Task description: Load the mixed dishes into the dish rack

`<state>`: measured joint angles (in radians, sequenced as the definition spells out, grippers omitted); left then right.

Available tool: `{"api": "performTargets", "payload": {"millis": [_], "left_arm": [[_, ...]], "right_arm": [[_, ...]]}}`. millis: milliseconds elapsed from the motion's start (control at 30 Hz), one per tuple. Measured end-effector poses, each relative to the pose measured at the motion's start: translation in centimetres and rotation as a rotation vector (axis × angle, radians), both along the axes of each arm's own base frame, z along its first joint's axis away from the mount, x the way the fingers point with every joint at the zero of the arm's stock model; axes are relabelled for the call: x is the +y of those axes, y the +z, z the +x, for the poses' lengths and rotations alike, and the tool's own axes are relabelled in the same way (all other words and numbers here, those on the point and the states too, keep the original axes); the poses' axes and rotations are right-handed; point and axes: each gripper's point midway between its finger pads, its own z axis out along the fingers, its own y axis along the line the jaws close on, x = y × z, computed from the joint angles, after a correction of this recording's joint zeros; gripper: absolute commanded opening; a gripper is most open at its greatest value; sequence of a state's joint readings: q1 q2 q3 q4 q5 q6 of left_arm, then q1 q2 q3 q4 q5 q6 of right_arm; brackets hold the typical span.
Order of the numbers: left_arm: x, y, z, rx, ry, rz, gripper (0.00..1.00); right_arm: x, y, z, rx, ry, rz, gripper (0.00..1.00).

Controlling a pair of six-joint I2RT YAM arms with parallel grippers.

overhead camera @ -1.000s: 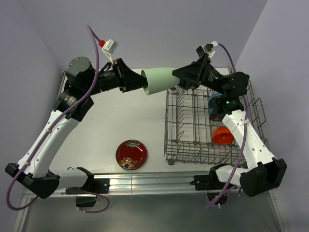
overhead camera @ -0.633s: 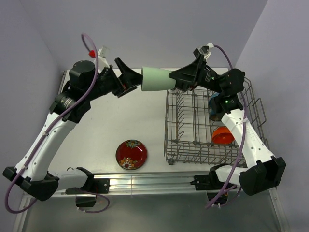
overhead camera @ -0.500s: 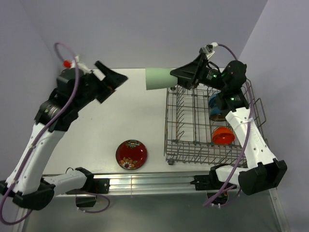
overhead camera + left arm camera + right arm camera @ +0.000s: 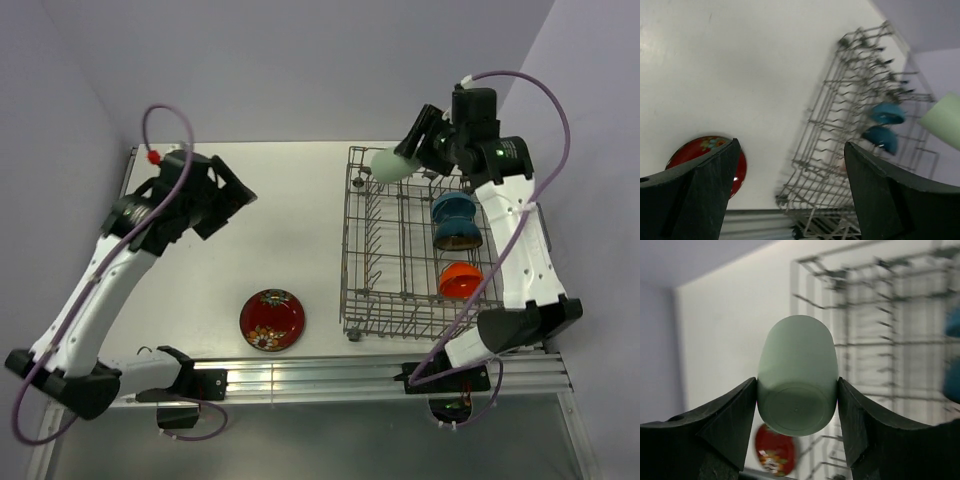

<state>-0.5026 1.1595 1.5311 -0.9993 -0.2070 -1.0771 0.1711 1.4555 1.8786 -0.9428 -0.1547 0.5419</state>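
Right gripper (image 4: 797,407): clenched on the pale green cup (image 4: 796,365), 1 dark finger pressed to each side of it. The cup is plain, smooth and matte, with no handle or pattern visible. Its flat closed end, marked by a faint circular ring, faces the wrist camera; the body runs away from the fingers.

Cup position, top view: the pale green cup (image 4: 385,165) is held in the air at the far left corner of the dish rack (image 4: 346,250), clear of the table (image 4: 290,230).

Rack: grey wire basket with upright tines, standing on the right half of the table. There are 3 pieces along its right side: a blue bowl (image 4: 452,207) farthest, a darker bowl (image 4: 460,238) just beside it, and an orange-red bowl (image 4: 460,281) nearest. All 3 stand on edge.

Red patterned plate (image 4: 272,319): flat on the table near its front edge, left of the rack and apart from it. It has a floral motif.

Left gripper (image 4: 235,200): released, jaws wide, nothing between them, raised over the left part of the table.
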Motion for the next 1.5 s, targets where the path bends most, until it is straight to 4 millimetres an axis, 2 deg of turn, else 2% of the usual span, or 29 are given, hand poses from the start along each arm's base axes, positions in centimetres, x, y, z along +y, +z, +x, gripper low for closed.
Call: {"api": "performTargets", "payload": {"millis": [100,167,267,433,567,667,900,1000,1033,1067,1100,1167,1200,1367,1500], "left_arm": [[-1.4,-4.3,0.5,0.143,-0.056,0.052,0.88],[-1.5,-5.9,-0.1,0.199,-0.077,0.069,0.87],[-1.2,-6.7,-1.0,0.232,-0.085,0.079,0.87],[-0.6,-7.4,-1.9,0.248,-0.082,0.093,0.87],[-0.2,-9.5,-2.8,0.301,-0.086,0.122,0.84],[0.0,-10.8,-3.4,0.341,-0.096,0.143,0.84],[-0.1,-11.0,-3.5,0.350,-0.121,0.152,0.84],[-0.2,-11.3,-3.5,0.358,-0.129,0.157,0.86],[-0.2,-11.4,-3.5,0.364,-0.131,0.160,0.86],[-0.3,-11.5,-3.5,0.366,-0.131,0.160,0.87],[-0.3,-11.6,-3.4,0.371,-0.133,0.162,0.87],[-0.4,-11.9,-3.4,0.382,-0.139,0.166,0.87],[-0.5,-12.1,-3.4,0.388,-0.143,0.169,0.87],[-0.6,-13.7,-3.5,0.428,-0.165,0.195,0.87],[-0.5,-15.9,-3.8,0.480,-0.188,0.226,0.86]], "right_arm": [[-2.3,-4.7,0.2,0.139,-0.079,-0.181,0.00],[-3.0,-6.7,0.0,0.196,-0.095,-0.264,0.00],[-3.5,-9.0,-0.9,0.259,-0.099,-0.369,0.00],[-4.1,-10.4,-1.5,0.285,-0.113,-0.499,0.00],[-4.3,-10.8,-1.2,0.287,-0.125,-0.561,0.00],[-4.3,-11.9,-0.6,0.311,-0.127,-0.604,0.00],[-3.7,-15.6,0.9,0.395,-0.111,-0.662,0.00],[-3.6,-16.3,1.3,0.409,-0.110,-0.669,0.00],[-3.6,-16.5,1.4,0.410,-0.109,-0.670,0.05],[-3.6,-16.5,1.4,0.412,-0.109,-0.670,0.16],[-3.5,-16.6,1.5,0.412,-0.106,-0.671,0.41],[-3.5,-16.6,1.5,0.411,-0.106,-0.671,0.66],[-3.5,-16.6,1.5,0.411,-0.105,-0.672,0.98],[-3.2,-16.4,1.5,0.396,-0.107,-0.689,1.00],[-3.0,-15.3,1.2,0.364,-0.112,-0.693,1.00]]}}
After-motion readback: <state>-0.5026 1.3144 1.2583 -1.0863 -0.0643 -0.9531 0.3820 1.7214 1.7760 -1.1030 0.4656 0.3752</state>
